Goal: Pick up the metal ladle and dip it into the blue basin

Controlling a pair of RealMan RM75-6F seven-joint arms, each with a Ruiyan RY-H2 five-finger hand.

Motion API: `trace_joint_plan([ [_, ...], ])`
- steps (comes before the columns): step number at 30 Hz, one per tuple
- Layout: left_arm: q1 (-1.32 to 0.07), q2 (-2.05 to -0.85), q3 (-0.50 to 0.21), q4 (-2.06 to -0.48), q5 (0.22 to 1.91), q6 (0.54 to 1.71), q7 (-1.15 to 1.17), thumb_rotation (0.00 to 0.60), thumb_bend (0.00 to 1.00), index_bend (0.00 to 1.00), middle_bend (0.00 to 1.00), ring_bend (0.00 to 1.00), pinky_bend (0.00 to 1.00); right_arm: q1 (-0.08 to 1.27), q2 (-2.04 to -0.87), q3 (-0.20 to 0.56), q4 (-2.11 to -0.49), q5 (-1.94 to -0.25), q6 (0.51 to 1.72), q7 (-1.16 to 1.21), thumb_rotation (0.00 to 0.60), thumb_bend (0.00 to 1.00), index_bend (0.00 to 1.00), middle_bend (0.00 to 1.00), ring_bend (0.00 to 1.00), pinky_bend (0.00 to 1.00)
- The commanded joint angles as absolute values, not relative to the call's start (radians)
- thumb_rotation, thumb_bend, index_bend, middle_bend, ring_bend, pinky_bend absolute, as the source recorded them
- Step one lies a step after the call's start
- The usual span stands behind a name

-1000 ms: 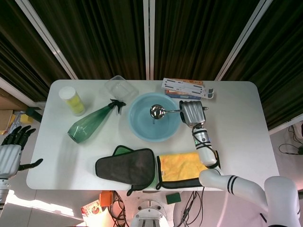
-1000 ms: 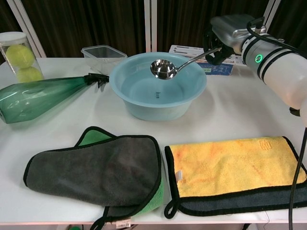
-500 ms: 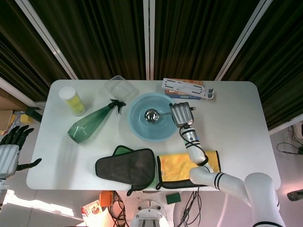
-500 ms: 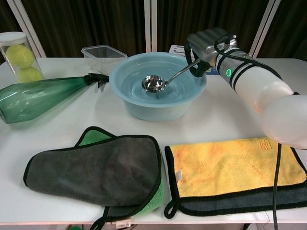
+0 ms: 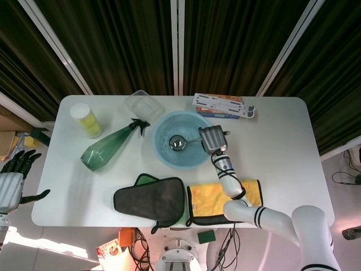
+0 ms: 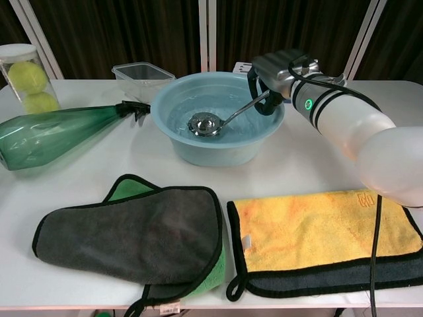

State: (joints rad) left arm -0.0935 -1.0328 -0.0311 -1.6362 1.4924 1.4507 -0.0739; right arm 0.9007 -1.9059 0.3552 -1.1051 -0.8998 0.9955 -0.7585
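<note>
Overhead, white bench (image 5: pixel 282 164) with rounded corners, set against dark pleated curtains (image 5: pixel 124 39) with white rails; pale floor visible at the sides. On the bench: blue basin (image 5: pixel 181 139) near centre, green spray bottle (image 5: pixel 107 147) lying on its side to its left, tube of tennis balls (image 5: pixel 86 119) at the far left, clear plastic box (image 5: pixel 141 104) behind the basin, flat printed boxes (image 5: pixel 221 105) at the back, grey cloth (image 5: pixel 151 199) and yellow cloth (image 5: pixel 223 199) side by side at the front edge.

Metal ladle (image 6: pixel 205 124): bowl sits low inside the basin, at the rippled water; long axis runs left-right, handle rising up and right over the basin rim. Right hand (image 6: pixel 277 71) grips the handle end, fingers wrapped on it, just beside the rim.

Left hand (image 5: pixel 12 182) off the bench at far left, fingers apart, holding nothing.
</note>
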Motion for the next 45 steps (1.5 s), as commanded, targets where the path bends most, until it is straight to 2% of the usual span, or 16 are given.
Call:
trace_joint_plan([
  [1,-0.095,-1.03,-0.028,-1.636,1.498,1.448,-0.079,0.548,0.0,0.15,0.09,0.04,0.19,0.904,-1.882,0.368,-1.147,-0.856,0.988,-0.794,0.6,0.6,0.94,0.61,0.65,0.86],
  [16,-0.097,-1.028,-0.026,-1.63,1.504,1.449,-0.099,0.546,0.0,0.15,0.09,0.04,0.19,0.926,-1.829,0.367,-1.225,-0.776,1.006,-0.833,0.6,0.61,0.94,0.61,0.65,0.86],
  [45,-0.104,-1.033,-0.026,-1.633,1.493,1.434,-0.08,0.546,0.0,0.15,0.09,0.04,0.19,1.01,-1.609,0.421,-1.56,-0.482,1.101,-0.96,0.6,0.61,0.94,0.62,0.65,0.86],
])
